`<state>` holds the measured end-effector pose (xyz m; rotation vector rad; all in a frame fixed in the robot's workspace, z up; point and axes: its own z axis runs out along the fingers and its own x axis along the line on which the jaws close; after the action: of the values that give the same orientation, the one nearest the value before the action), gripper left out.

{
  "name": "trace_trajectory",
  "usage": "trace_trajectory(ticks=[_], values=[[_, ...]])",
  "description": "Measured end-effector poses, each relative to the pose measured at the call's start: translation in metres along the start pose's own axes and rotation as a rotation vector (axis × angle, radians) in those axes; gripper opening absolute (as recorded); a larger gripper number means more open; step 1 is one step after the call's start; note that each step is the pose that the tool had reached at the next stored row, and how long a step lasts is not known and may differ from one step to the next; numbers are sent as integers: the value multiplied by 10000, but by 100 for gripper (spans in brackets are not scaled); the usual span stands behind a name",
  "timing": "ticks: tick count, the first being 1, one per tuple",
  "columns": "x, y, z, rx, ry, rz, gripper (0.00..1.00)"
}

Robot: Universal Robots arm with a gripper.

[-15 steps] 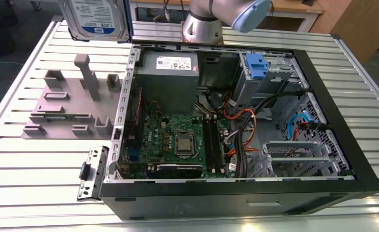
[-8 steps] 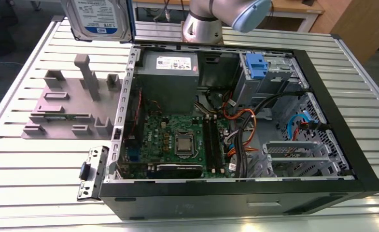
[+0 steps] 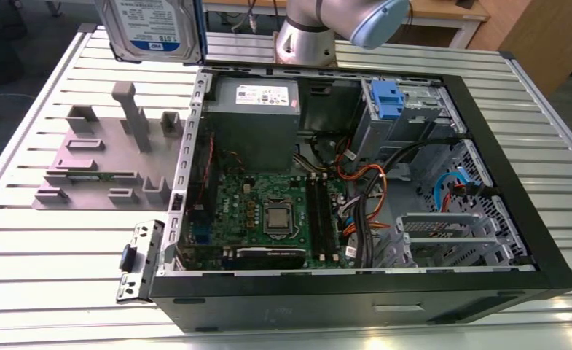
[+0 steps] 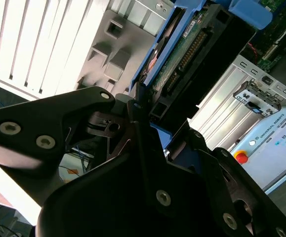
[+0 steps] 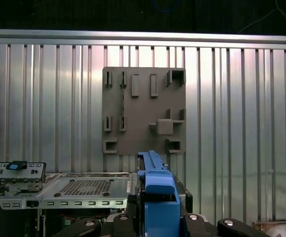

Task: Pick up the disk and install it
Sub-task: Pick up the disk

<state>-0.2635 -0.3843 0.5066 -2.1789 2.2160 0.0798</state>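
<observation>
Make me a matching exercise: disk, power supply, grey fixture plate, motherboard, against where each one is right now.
1. disk
2. power supply
3. grey fixture plate
4. motherboard

A. lying on the slatted table beside the computer case
B. up in the air above the table
C. green, flat on the case's floor
D. grey box against the case's wall

Pairs: 1-B, 2-D, 3-A, 4-C

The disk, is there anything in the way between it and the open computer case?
Nothing visible does. The disk is clamped in the pincer, high over the table's far side, above the grey fixture board, with open air between it and the open computer case. Inside the case, loose cables cross the middle.
</observation>
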Motion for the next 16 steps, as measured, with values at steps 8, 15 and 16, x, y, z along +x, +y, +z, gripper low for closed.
trace_trajectory(ticks=[8, 15, 16], values=[[-1, -68, 2, 0, 0, 0, 36], [-1, -86, 3, 1, 3, 1, 36], [-1, -86, 2, 0, 3, 1, 36]])
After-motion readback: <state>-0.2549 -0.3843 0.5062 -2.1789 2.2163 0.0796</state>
